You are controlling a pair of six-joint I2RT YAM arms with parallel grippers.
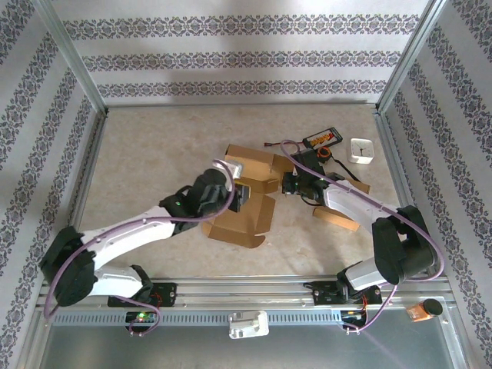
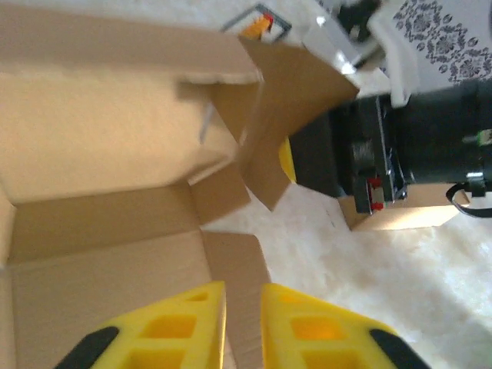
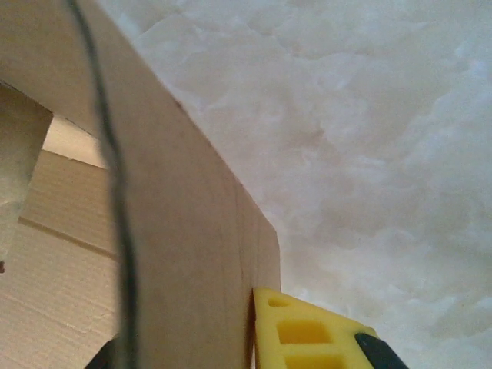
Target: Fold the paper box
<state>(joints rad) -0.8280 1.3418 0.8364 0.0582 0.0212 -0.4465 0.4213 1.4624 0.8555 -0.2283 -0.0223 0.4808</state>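
Partly behind the paper box [image 3: 192, 231], one right gripper [image 3: 188, 350] finger.

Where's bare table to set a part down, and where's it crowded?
Free: table left half, between left rail and paper box; far strip along the back wall. Crowded: centre-right, around box, black pouch, white clock.

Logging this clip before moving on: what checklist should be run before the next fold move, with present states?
1. Grip of right jaws on paper box panel: ok.
2. Grip of left jaws on the flap between them: cannot tell.
3. Box folded shut: not ok, lying open.
4. Gap between left arm and right arm: ok.
5. Clutter: white clock clear of the box: ok.
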